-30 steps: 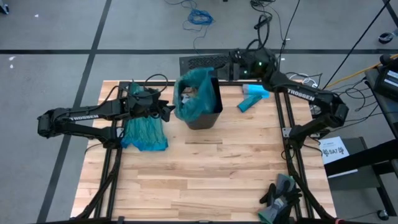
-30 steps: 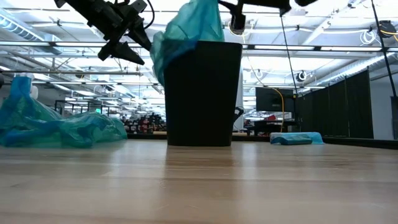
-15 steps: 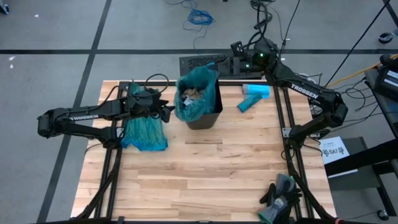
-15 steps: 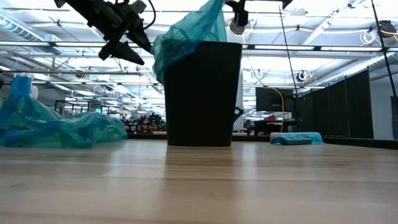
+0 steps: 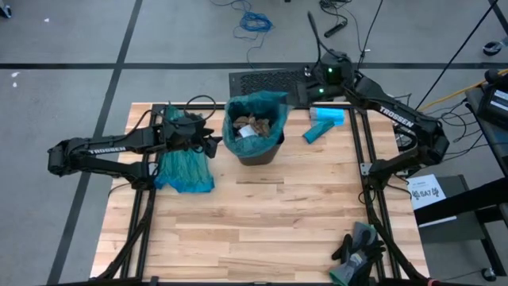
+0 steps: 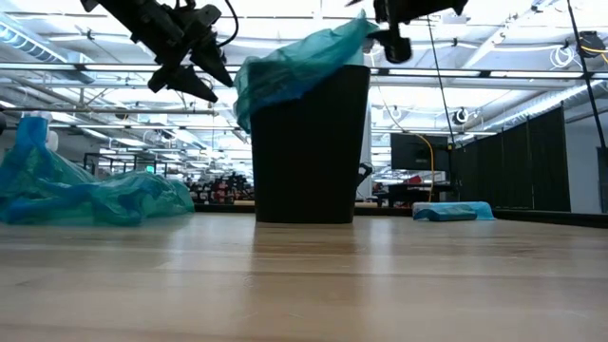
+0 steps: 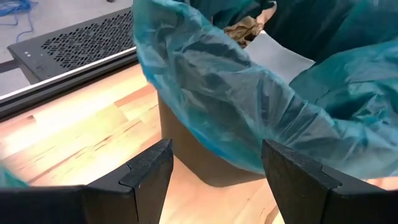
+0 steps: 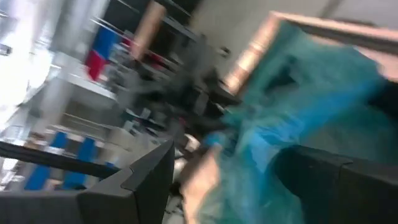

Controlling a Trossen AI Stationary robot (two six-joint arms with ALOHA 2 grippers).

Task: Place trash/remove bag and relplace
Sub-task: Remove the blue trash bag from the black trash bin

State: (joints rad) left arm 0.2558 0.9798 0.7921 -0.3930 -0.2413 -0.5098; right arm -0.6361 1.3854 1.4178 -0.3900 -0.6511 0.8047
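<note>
The trash (image 5: 252,127) lies inside the teal bag (image 5: 238,137) lining the black bin (image 5: 262,151) near the table's (image 5: 262,222) far edge. The left gripper (image 5: 213,144) hovers beside the bin's left rim and the right gripper (image 6: 391,43) hangs above its far side, both partly open and holding nothing. The liner drapes loosely and unevenly, so a one-sided pull could tip the bin or spill the scraps.

We see a grey floor (image 5: 71,48) crossed by dark lines, a blue cable coil (image 5: 255,21), and ceiling strip lights (image 6: 76,66).
</note>
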